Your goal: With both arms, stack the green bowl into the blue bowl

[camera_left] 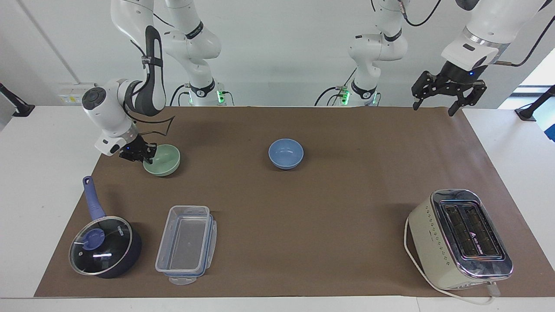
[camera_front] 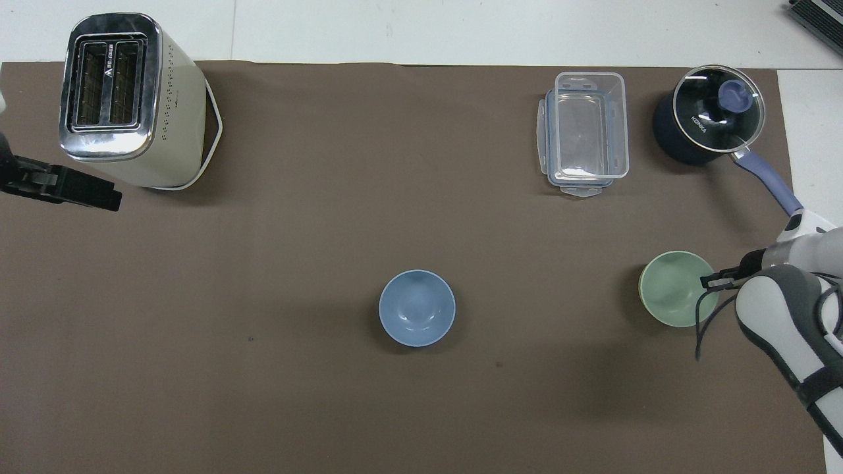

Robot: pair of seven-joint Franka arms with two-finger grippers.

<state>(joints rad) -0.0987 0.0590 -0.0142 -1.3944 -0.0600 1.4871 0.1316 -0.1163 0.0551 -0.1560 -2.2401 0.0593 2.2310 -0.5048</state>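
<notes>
On the brown mat (camera_left: pixel 303 208) the green bowl (camera_left: pixel 164 161) sits near the edge at the right arm's end, with the right gripper (camera_left: pixel 145 157) closed on its rim, fingertips pinched over the side toward that edge. The blue bowl (camera_left: pixel 285 154) stands alone near the middle of the mat, well apart from the green bowl. The left gripper (camera_left: pixel 435 104) hangs with its fingers spread high over the mat's left side, holding nothing. Along the edge farthest from the robots stand a lidded dark blue saucepan (camera_left: pixel 105 246), a clear plastic container (camera_left: pixel 186 244) just beside it, and a cream toaster (camera_left: pixel 460 239) at the left arm's corner.
</notes>
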